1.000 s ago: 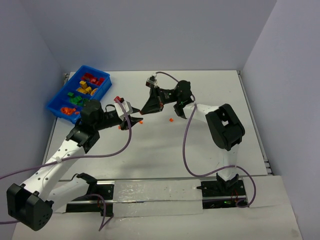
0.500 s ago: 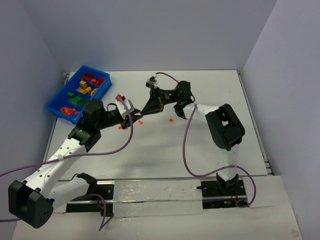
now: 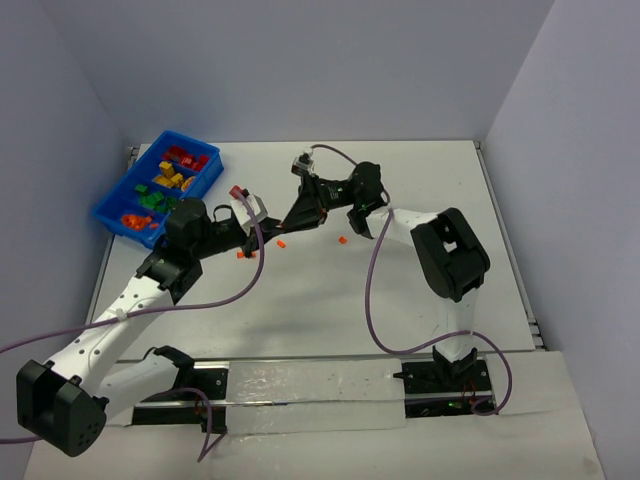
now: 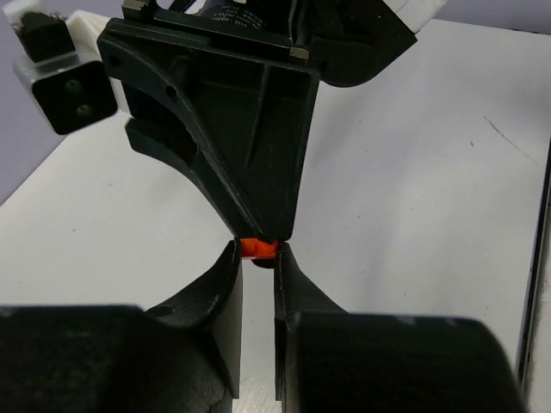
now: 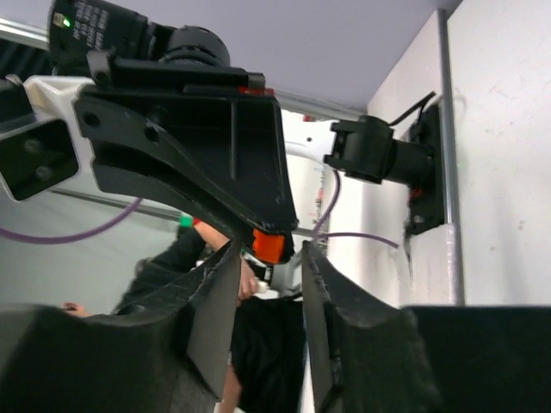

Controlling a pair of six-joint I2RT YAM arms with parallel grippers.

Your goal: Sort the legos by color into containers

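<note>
In the centre of the left wrist view, the left gripper [image 4: 257, 262] pinches a small orange lego [image 4: 257, 249] between nearly closed fingers. The right gripper [image 5: 268, 251] stands parted around it, seemingly not touching. At upper left of the top view sits the blue bin [image 3: 110, 218]

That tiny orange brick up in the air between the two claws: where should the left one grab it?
By the two sides of its near end, coming head-on, facing the right gripper. The orange brick is tiny and its far end sits between the right gripper's fingers, so only those sides are free. The left gripper pinches them.
</note>
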